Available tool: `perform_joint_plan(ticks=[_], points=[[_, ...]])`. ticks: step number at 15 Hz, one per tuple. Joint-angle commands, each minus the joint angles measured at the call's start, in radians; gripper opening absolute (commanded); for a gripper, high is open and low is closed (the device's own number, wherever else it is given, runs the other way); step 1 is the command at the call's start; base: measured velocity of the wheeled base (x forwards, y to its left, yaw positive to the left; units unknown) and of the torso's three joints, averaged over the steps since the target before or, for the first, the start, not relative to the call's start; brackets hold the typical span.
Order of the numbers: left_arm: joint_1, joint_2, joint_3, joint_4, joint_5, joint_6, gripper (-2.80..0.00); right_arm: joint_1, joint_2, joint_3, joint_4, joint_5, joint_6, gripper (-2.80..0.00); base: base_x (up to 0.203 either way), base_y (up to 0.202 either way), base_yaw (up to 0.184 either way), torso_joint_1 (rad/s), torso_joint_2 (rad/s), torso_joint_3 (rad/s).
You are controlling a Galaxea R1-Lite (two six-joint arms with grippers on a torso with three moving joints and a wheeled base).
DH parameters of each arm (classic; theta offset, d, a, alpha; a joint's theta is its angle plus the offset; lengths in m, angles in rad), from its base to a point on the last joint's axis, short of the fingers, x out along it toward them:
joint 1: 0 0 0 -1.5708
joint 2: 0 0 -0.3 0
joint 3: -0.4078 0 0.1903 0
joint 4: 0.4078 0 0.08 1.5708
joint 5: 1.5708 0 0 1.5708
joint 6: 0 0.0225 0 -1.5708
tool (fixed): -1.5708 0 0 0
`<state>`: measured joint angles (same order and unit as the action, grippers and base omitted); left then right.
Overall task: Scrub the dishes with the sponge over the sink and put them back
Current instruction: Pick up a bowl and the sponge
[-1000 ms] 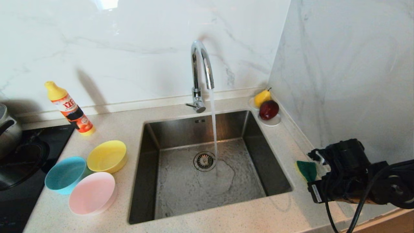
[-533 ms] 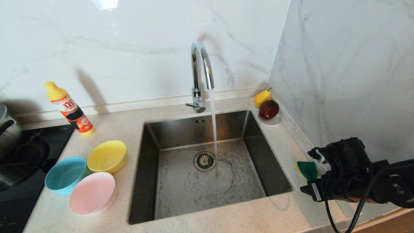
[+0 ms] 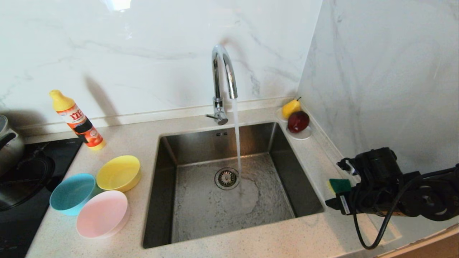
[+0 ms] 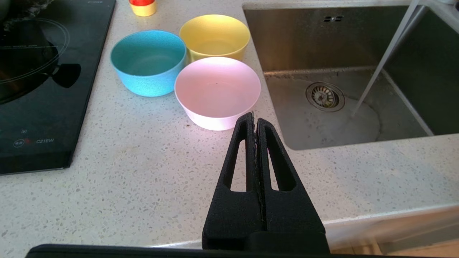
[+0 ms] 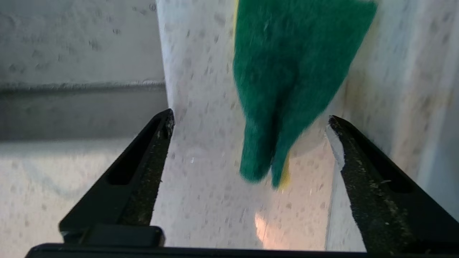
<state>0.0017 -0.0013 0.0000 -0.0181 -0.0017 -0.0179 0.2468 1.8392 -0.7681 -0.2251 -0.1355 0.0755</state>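
Right tool [image 5: 251, 122]: fingers spread wide, the sponge's near end between them, positioned over the worktop [image 3: 315, 157] strip to the right of the sink [image 3: 229, 200]. Sponge [image 3: 339, 185] lies green face up on that strip, with a gap to the finger on each side. Left tool [image 4: 254, 120]: fingers pressed together, empty, near the pink bowl [image 3: 103, 214]. Yellow bowl [image 3: 119, 173] and teal bowl [image 3: 72, 194] sit clustered with it, left of the sink. Water runs from the faucet [image 3: 222, 77].
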Motion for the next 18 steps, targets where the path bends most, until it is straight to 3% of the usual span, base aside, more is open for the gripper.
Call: perform_joint_plan(ticks=[1, 4, 5, 14, 18], points=[[0.001, 0.001, 0.002, 0.000, 0.000, 0.000, -2.80, 0.000, 0.011, -0.007, 0.000, -0.001, 0.000, 0.00, 0.000, 0.000, 0.000, 0.000, 0.00, 0.000], [0.001, 0.001, 0.003, 0.000, 0.000, 0.000, -2.80, -0.001, 0.012, -0.007, -0.002, -0.001, 0.000, 0.00, 0.000, 0.000, 0.000, 0.000, 0.00, 0.000], [0.001, 0.001, 0.003, 0.000, -0.001, 0.000, -2.80, -0.005, 0.012, -0.006, -0.002, -0.001, -0.002, -2.80, 0.000, 0.000, 0.000, 0.000, 0.00, 0.000], [0.001, 0.001, 0.003, 0.000, 0.000, 0.000, -2.80, -0.024, 0.025, -0.007, -0.003, -0.001, -0.002, -2.80, 0.000, 0.000, 0.000, 0.000, 0.00, 0.000], [0.001, 0.001, 0.003, 0.000, 0.000, 0.000, -2.80, -0.021, -0.058, -0.016, 0.019, -0.001, -0.008, -2.80, 0.000, 0.000, 0.000, 0.000, 0.00, 0.000]])
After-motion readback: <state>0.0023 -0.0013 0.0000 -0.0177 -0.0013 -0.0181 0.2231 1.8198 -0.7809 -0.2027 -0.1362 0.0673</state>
